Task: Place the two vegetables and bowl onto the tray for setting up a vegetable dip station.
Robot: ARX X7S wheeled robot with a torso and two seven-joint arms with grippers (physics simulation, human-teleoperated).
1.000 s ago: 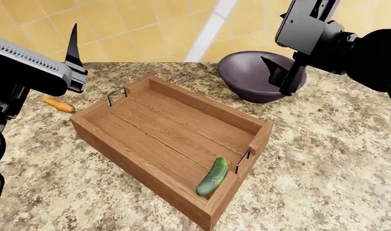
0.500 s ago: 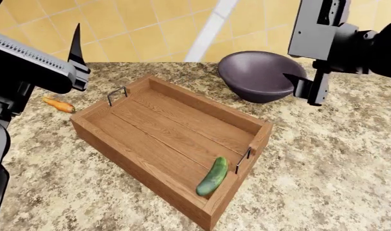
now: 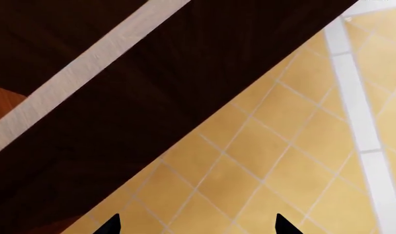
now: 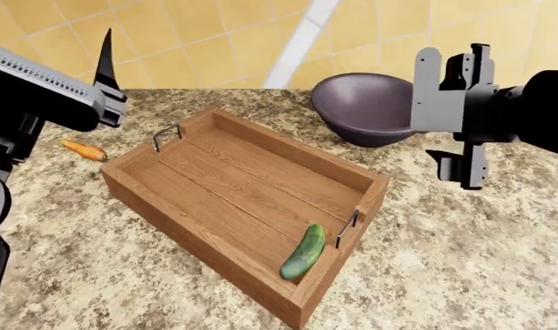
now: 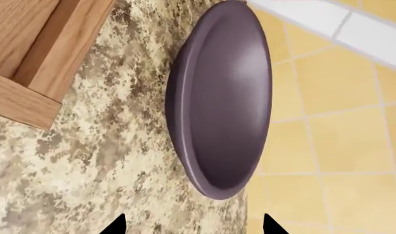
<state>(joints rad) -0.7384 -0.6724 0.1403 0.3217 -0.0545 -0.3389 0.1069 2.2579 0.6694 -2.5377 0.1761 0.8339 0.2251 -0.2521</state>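
The brown wooden tray (image 4: 226,180) lies slantwise in the middle of the counter. Inside it, a dark green cucumber (image 4: 303,251) rests against the near short end. An orange carrot (image 4: 84,149) lies on the counter just left of the tray. The dark purple bowl (image 4: 366,106) stands behind the tray's right end and fills the right wrist view, bowl (image 5: 224,97). My right gripper (image 4: 455,159) hovers right of the bowl, apart from it; this gripper (image 5: 192,226) is open and empty. My left gripper (image 4: 108,75) is raised above the carrot; this gripper (image 3: 196,226) is open and faces the wall.
The speckled granite counter (image 4: 462,261) ends at a yellow tiled wall (image 4: 224,41) behind the bowl. A dark wooden cabinet (image 3: 120,97) fills much of the left wrist view. A tray corner (image 5: 35,58) shows in the right wrist view.
My right gripper has drawn away from the bowl's rim, moving right and lower in the head view. The left arm has barely shifted. Bowl, carrot and cucumber stay put.
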